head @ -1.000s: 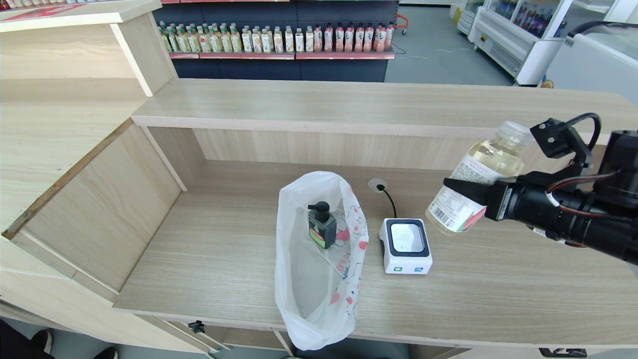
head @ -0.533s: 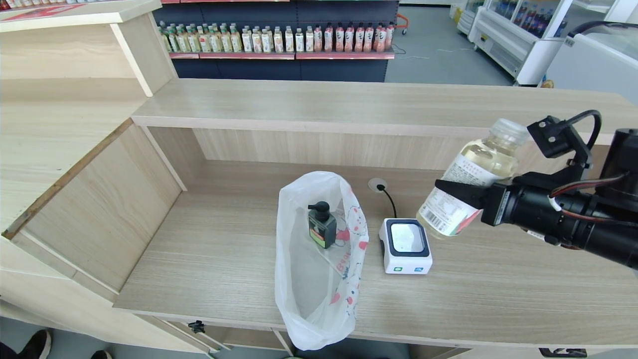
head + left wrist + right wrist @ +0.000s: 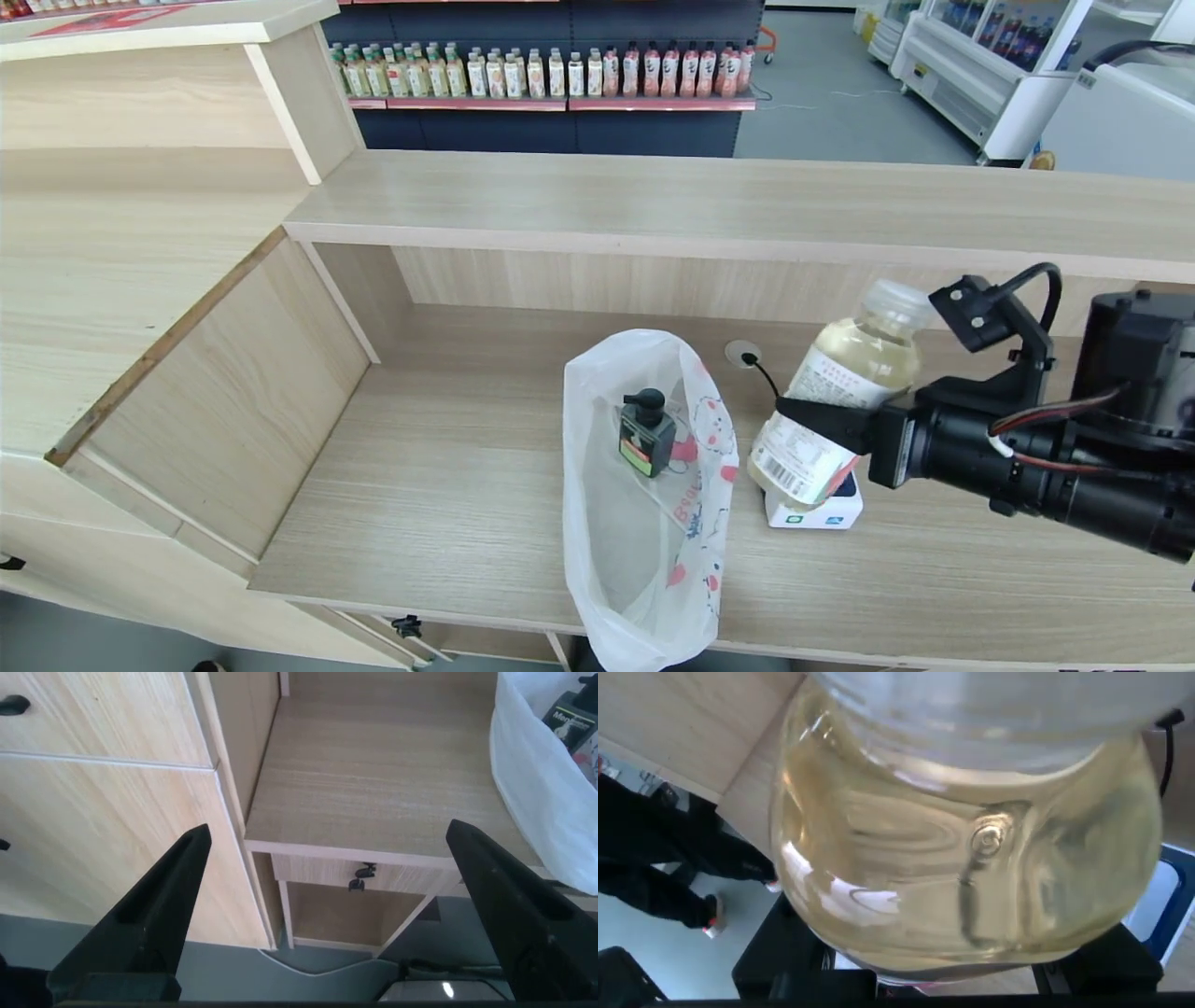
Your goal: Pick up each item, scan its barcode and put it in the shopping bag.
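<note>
Well, a few things could go wrong here on the wooden counter (image 3: 448, 485). The shopping bag (image 3: 644, 579) is thin and floppy and hangs a little over the counter's near edge. It could be pushed shut or dragged off if it is bumped when the bottle is brought over.

The bottle (image 3: 840, 359) is big, smooth and round. It is gripped only around its middle by the right gripper (image 3: 820, 426), whose fingers are closed on the label (image 3: 826, 378). It could slip or turn in that grip, because the drink inside is likely heavy.

The scanner (image 3: 814, 511) is small and looks light (most of it is hidden under the bottle's base). It could be knocked along the counter if the bottle is lowered too far. The barcode (image 3: 782, 465) might not be read either, as it seems to be turned sideways and not down at the scanner's glass.

The bottle is held tilted in the air, just above the scanner and just beside the bag. Its base is low and its cap (image 3: 894, 297) is up. It is made of clear plastic and is filled with a pale yellow drink. A white label with a red edge is wrapped around it. The left gripper (image 3: 327, 910) is wide open with nothing in it, down by the counter's near edge.
</note>
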